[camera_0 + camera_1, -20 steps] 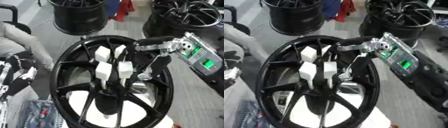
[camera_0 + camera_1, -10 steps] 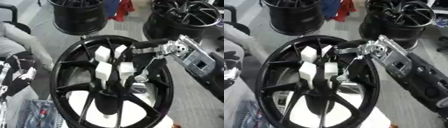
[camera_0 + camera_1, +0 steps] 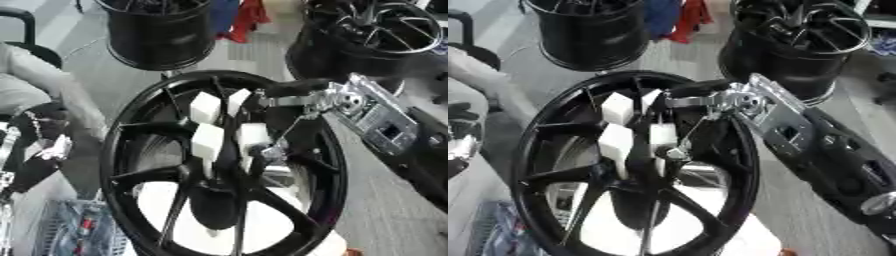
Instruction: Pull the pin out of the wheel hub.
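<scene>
A black spoked wheel hub (image 3: 131, 150) stands tilted in the middle of both views. Several white block-shaped pins (image 3: 208, 142) stick out around its centre. My right hand (image 3: 343, 100) comes in from the right over the hub's upper right rim. Its black fingers (image 3: 289, 90) stretch straight toward the topmost white pin (image 3: 238, 100), their tips beside it. The thin thumb (image 3: 282, 145) hangs down next to another white pin (image 3: 254, 134). No pin is visibly clasped. My left hand (image 3: 39, 150) rests at the left edge, apart from the hub.
Two more black wheel hubs stand behind, one at the back left (image 3: 157, 30), one at the back right (image 3: 376, 35). Red cloth (image 3: 249, 20) lies between them. A blue basket (image 3: 79, 230) of small parts is at lower left. Grey fabric (image 3: 35, 80) shows at left.
The green light on my right wrist panel has gone out. The fingers have crept slightly toward the white pins. The hub has not moved.
</scene>
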Robot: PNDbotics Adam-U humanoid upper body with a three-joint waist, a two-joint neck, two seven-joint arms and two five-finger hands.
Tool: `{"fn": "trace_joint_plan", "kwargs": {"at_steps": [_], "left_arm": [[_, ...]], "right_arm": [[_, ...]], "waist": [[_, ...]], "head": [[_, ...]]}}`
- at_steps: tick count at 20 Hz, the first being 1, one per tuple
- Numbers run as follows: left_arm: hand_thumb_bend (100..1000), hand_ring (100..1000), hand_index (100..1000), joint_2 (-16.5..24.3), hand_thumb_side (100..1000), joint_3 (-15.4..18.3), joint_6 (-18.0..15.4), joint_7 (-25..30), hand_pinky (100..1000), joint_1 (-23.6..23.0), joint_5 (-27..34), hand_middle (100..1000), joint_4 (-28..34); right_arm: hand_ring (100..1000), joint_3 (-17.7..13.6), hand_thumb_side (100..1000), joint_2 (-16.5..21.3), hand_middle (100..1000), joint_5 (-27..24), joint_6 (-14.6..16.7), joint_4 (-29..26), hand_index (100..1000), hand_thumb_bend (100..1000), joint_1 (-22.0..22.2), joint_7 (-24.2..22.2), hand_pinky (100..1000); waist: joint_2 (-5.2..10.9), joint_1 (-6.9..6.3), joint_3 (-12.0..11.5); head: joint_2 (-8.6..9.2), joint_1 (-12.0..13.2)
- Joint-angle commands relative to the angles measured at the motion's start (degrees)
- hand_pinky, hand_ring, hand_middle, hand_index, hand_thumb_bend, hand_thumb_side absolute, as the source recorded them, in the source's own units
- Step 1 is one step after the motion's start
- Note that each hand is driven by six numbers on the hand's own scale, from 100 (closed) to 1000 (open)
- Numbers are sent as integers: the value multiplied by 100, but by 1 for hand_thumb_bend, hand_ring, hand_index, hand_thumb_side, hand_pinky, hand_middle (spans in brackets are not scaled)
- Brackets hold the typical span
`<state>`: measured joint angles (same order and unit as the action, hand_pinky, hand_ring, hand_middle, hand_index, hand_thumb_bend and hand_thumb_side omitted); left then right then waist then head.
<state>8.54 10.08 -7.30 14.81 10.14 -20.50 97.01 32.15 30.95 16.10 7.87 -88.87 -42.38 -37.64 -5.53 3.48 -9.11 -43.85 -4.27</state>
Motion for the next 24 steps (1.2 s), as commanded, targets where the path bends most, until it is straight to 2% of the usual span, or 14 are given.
{"fn": "trace_joint_plan", "kwargs": {"at_steps": [1,6,12,18,24], "left_arm": [[194,648,848,78,440,-12,-13,8,642,63,-16,674,75],[193,648,848,76,439,-9,-10,5,642,62,-18,674,73],[193,647,848,81,439,-7,-7,4,642,58,-15,674,71],[193,647,848,107,438,0,-1,1,642,48,-14,674,68],[194,647,848,141,439,6,7,-2,642,35,-20,674,62]], "right_arm": [[508,-52,252,34,567,62,42,20,732,100,-145,145,447],[453,-55,159,15,508,31,87,-5,688,100,-184,283,365],[432,-114,140,102,487,-231,68,-349,667,100,-273,406,338],[429,-253,141,423,483,-752,-220,-888,663,100,-433,353,333],[429,-603,140,887,483,-1202,-543,-1362,663,100,-531,440,333]], "waist": [[53,-20,-5],[54,-14,-11],[63,-7,-1],[90,17,29],[116,62,93]], "head": [[-27,-18],[-27,-22],[-27,-14],[-27,9],[-27,40]]}}
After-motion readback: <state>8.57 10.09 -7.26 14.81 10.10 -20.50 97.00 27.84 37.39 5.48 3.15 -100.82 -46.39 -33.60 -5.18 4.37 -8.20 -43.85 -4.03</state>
